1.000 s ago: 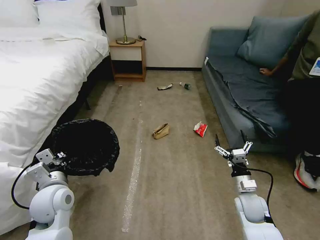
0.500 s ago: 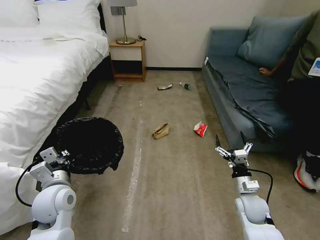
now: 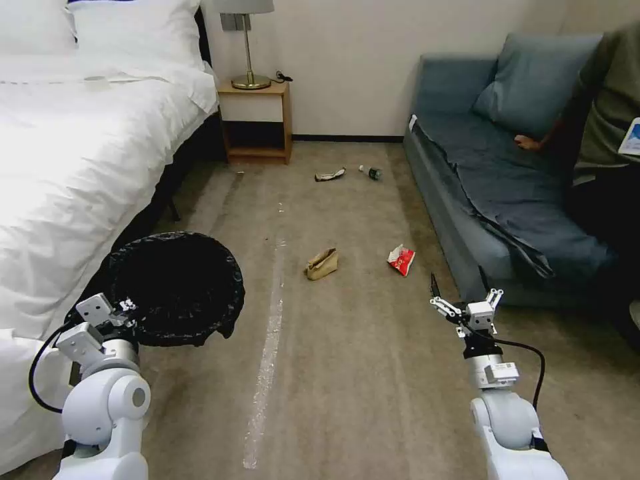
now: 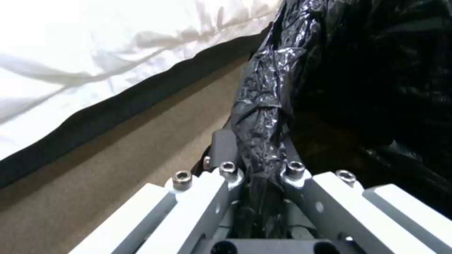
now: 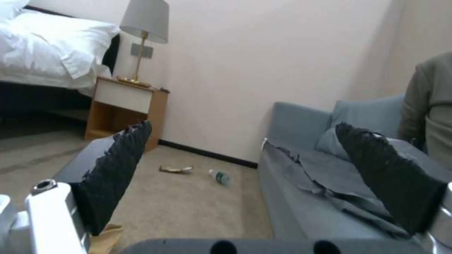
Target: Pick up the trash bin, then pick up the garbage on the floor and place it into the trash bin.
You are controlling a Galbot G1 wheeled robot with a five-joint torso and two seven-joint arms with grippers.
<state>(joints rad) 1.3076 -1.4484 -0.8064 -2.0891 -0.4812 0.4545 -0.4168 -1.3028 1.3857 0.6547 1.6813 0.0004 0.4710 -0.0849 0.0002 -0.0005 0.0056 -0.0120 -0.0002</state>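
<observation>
Black crinkly plastic lines the small round trash bin (image 3: 175, 287), which hangs above the tan carpet (image 3: 347, 373) beside the white bed (image 3: 80, 167), carried by the left gripper (image 3: 123, 312) at the rim nearest the robot. In the left wrist view the left gripper (image 4: 261, 165) has its jaws closed tight on a bunched fold of the black liner at the bin's edge (image 4: 263, 116). The right gripper (image 3: 460, 283) is held well above the carpet just beside the grey-blue sofa (image 3: 493, 193), its two dark ribbed fingers (image 5: 118, 169) spread wide with nothing between them. On the floor ahead lie the pieces of garbage: a crumpled tan paper bag (image 3: 322, 263) near the middle, a red-and-white snack wrapper (image 3: 401, 259) to its right and close to the sofa, and farther off, near the wall, a flat pale wrapper (image 3: 331, 175) with a small clear bottle bearing a green label (image 3: 370, 171) beside it. No lettering on the wrappers or the bottle label can be read. A wooden nightstand (image 3: 257, 123) holding a brass lamp (image 3: 248, 40) stands between bed and sofa.
</observation>
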